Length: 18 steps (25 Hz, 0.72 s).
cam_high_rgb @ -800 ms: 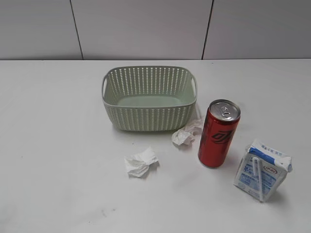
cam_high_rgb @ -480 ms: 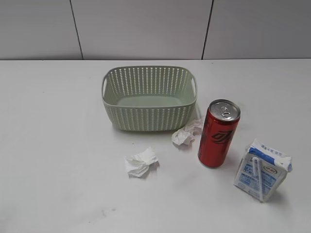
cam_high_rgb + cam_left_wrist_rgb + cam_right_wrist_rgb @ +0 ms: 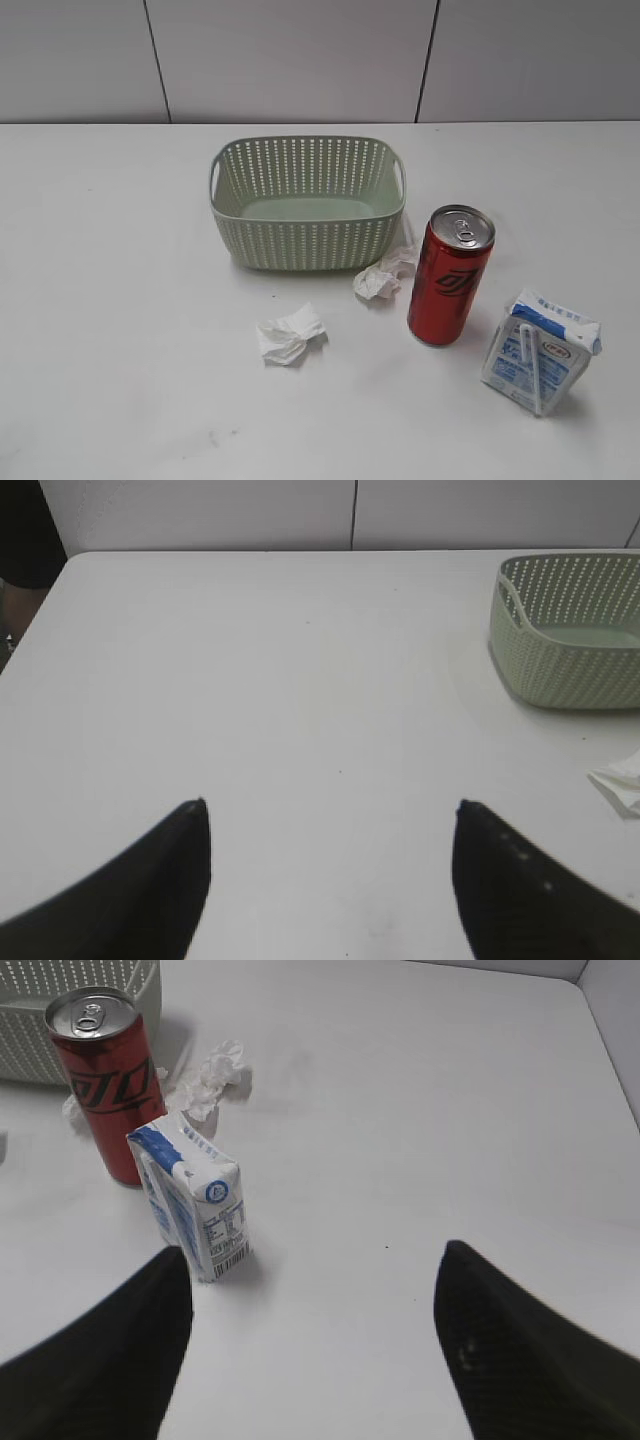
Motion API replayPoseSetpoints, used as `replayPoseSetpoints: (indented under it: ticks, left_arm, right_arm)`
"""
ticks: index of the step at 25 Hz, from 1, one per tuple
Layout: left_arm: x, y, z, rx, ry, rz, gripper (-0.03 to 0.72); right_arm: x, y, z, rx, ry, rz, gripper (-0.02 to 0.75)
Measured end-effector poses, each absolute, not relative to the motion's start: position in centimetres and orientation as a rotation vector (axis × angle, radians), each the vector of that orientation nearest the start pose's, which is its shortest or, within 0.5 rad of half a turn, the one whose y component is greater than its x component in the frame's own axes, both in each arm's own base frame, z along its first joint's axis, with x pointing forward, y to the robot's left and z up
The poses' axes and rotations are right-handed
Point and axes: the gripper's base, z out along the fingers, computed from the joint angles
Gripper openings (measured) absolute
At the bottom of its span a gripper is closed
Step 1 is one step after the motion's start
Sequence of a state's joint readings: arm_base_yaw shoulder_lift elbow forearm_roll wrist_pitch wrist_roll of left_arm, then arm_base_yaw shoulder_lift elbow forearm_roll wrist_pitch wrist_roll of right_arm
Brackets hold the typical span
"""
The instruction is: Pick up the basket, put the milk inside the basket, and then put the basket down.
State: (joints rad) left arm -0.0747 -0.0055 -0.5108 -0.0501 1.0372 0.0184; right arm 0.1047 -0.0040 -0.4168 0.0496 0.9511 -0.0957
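My left gripper (image 3: pixel 330 805) hangs over bare white table (image 3: pixel 250 680) with its jaws spread wide, holding nothing; the basket (image 3: pixel 570 630) sits upright, well off to its right, empty. My right gripper (image 3: pixel 312 1248) is likewise spread and empty, with the milk (image 3: pixel 195 1195) standing just ahead of its left finger (image 3: pixel 110 1350). Behind the carton stands a red can (image 3: pixel 105 1070), close beside it but apart. Two crumpled tissues lie in front of the basket: one (image 3: pixel 385 272) near its right corner, the other (image 3: pixel 288 335) farther out.
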Motion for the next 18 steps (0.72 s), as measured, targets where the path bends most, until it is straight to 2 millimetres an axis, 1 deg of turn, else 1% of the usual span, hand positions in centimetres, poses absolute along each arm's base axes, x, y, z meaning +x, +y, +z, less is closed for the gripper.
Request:
replayPoseSetpoints:
  ticks: [4,9,13,16,18]
  left_arm:
    - [-0.6,-0.3,29.1,0.1,1.957,-0.09,0.571]
    - [0.6,-0.4,30.9,0.098,1.939,-0.089,0.571]
    - [2.5,-0.5,32.4,0.096,1.957,-0.088,0.571]
    - [4.4,-0.7,33.4,0.096,2.005,-0.087,0.571]
    - [6.0,-0.8,34.1,0.095,2.035,-0.086,0.571]
  right_arm:
    - [0.8,0.4,26.3,-0.198,2.004,0.065,0.591]
    - [0.7,0.5,26.3,-0.198,2.003,0.074,0.591]
    - [0.7,0.5,26.3,-0.197,2.003,0.079,0.591]
    - [0.7,0.6,26.3,-0.197,2.003,0.082,0.59]
    - [0.7,0.6,26.3,-0.197,2.002,0.082,0.59]
